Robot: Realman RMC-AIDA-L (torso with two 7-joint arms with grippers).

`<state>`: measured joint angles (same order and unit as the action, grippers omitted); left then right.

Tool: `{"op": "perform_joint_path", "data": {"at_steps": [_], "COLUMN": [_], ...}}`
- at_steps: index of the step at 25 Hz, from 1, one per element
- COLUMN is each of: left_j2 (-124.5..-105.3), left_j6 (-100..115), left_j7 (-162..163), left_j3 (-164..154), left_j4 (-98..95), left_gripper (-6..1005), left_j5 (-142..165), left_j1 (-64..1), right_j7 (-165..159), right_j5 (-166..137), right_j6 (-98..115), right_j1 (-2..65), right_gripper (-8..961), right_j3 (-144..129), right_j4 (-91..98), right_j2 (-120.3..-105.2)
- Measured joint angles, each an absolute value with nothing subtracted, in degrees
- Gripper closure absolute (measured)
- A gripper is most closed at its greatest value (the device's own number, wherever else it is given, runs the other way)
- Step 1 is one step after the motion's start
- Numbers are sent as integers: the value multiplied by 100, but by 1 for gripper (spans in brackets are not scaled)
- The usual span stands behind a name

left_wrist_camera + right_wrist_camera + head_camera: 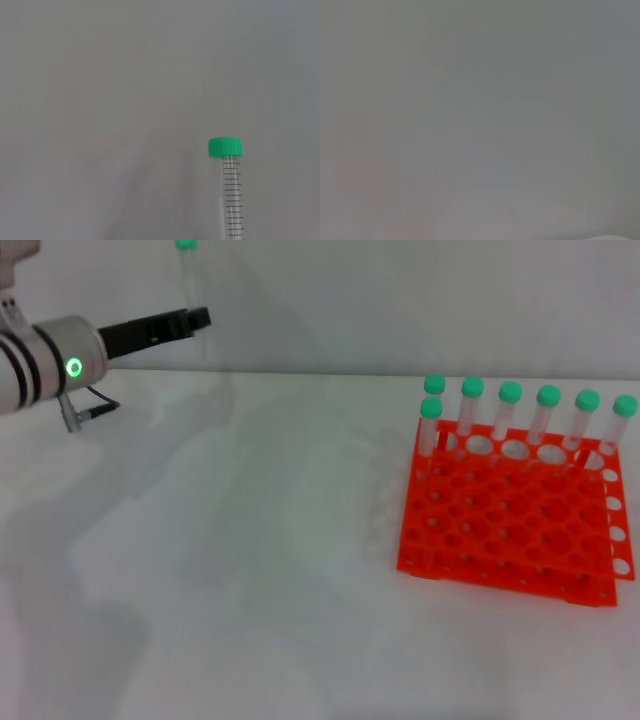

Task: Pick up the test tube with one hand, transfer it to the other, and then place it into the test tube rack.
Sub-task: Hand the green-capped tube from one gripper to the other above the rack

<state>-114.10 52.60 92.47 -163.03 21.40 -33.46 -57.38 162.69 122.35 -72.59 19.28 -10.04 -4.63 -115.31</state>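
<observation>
Overhead, the left gripper (196, 318) reaches level, clamping the test tube (187, 270) upright.

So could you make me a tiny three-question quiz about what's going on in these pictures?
1. True or false: the left gripper holds the test tube upright.
2. How many green-capped tubes stand in the test tube rack?
3. The tubes in the rack stand along: A) the far row, B) the near row, C) the middle.

Key: 1 true; 2 seven; 3 A. The right gripper is out of view.
</observation>
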Motion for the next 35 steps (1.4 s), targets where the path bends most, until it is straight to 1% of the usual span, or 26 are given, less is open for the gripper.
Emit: {"op": "perform_joint_path", "data": {"at_steps": [4, 7, 10, 15, 21, 25, 31, 33, 35], "left_j2": [-11700, -11828, -11880, -11901, -11935, -11957, -11971, -11976, -11986], "left_j6": [5358, 5486, 5762, 6273, 6851, 6954, 6950, 6913, 6786], "left_j7": [7972, 7242, 6432, 5245, 4241, 3727, 3035, 2897, 2701], "left_j3": [-16295, -16295, -16295, -16286, -16287, -16287, -16286, -16286, -16286], "left_j4": [1992, 1737, 1247, 556, -204, -723, -1239, -1334, -1455], "left_gripper": [808, 807, 807, 807, 807, 807, 807, 807, 807], "left_j5": [-4643, -5244, -5871, -6560, -6596, -6490, -5928, -5744, -5378], "left_j1": [-5463, -5342, -5225, -5060, -4926, -4884, -4885, -4912, -4962], "right_j7": [16194, 15850, 15111, 14098, 13170, 12718, 12262, 12210, 12164], "right_j5": [12221, 12218, 12210, 12207, 12206, 12206, 12075, 11863, 11658], "right_j6": [-7294, -7304, -7272, -7276, -7604, -7967, -8667, -8870, -9002], "right_j1": [1882, 1849, 1737, 1522, 1304, 1219, 1247, 1266, 1272], "right_gripper": [96, 96, 96, 96, 96, 96, 107, 110, 114], "right_j3": [-1017, -1021, -1086, -1618, -2398, -2867, -3595, -3633, -3637], "right_j4": [-436, -358, -114, 359, 1006, 1300, 1413, 1464, 1566], "right_j2": [-11530, -11510, -11493, -11445, -11413, -11308, -10981, -10919, -10903]}}
